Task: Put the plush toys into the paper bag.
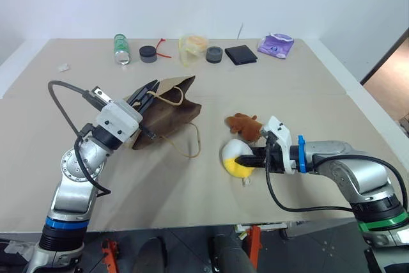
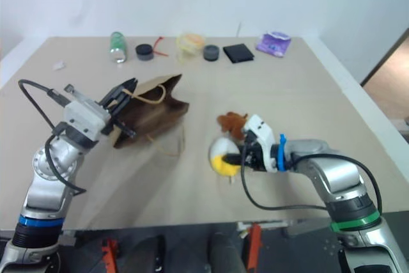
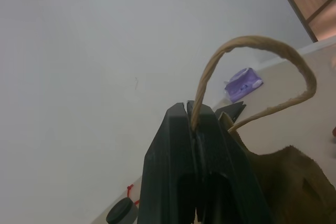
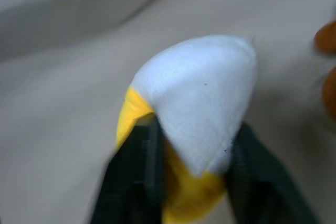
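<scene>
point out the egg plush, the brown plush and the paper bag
egg plush [image 1: 234,153]: left eye view, white upper half
brown plush [image 1: 243,123]: left eye view, furry body
paper bag [image 1: 171,110]: left eye view, brown side panel

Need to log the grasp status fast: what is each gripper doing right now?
Left gripper: jaws shut on the paper bag's handle.
Right gripper: jaws closed around the egg-shaped plush toy.

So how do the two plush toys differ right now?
The egg toy is smooth, white and yellow; the brown toy is furry and looks smaller. The egg toy sits between the fingers of the right hand; the brown toy lies free on the table, just behind it. Both are outside the paper bag.
</scene>
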`<act>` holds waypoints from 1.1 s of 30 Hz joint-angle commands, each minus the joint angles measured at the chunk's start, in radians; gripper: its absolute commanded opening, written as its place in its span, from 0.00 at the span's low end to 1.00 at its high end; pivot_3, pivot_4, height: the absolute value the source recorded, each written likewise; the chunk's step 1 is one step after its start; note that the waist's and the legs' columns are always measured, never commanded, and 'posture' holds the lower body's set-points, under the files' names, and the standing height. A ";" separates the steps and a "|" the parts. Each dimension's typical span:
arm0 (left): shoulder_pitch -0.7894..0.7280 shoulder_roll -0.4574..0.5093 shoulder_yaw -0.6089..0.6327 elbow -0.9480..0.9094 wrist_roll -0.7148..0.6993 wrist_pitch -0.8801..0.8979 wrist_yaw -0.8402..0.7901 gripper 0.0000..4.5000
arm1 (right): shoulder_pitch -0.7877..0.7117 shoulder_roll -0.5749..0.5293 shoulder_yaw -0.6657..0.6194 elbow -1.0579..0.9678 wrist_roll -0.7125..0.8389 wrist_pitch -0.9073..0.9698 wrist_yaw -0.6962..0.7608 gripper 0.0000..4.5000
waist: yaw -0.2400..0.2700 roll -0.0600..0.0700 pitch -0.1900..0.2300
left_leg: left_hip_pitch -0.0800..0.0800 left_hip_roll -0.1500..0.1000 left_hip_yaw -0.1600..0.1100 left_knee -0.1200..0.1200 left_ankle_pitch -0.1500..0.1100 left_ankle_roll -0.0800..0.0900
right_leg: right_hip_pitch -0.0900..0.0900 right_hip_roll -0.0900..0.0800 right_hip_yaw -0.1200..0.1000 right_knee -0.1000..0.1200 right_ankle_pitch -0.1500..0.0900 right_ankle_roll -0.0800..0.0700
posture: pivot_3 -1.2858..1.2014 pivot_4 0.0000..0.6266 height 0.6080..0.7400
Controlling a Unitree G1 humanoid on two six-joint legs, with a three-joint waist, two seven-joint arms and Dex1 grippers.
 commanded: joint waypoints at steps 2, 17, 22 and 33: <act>-0.005 0.012 0.024 -0.062 -0.016 0.004 -0.003 0.00 | -0.097 0.088 -0.176 -0.003 0.143 -0.028 -0.007 0.01 | 0.000 0.000 0.000 | 0.000 0.000 0.000 0.000 0.000 0.000 | 0.000 0.000 0.000 0.000 0.000 0.000 | 0.52 0.24 1.00; -0.018 -0.008 -0.004 -0.081 -0.007 0.017 -0.010 0.00 | -0.288 0.434 -0.017 0.087 0.113 -0.017 -0.213 0.01 | -0.001 0.000 0.000 | -0.002 0.001 0.000 -0.001 0.000 0.000 | -0.002 0.002 0.001 0.000 0.001 0.000 | 0.52 0.24 1.00; -0.016 -0.016 -0.002 -0.084 -0.007 0.028 -0.004 0.00 | -0.333 0.579 0.052 0.213 0.012 -0.115 -0.282 0.01 | -0.001 0.000 0.000 | -0.002 0.002 -0.001 -0.001 0.000 0.000 | -0.002 0.003 0.001 0.001 0.001 0.000 | 0.52 0.24 1.00; -0.013 -0.027 0.004 -0.093 0.001 0.043 0.002 0.00 | -0.346 0.658 0.052 0.290 -0.089 -0.279 -0.290 0.50 | 0.002 0.000 0.000 | -0.004 0.001 -0.001 -0.001 0.000 0.000 | -0.002 0.003 0.001 0.000 0.000 0.000 | 0.52 0.24 1.00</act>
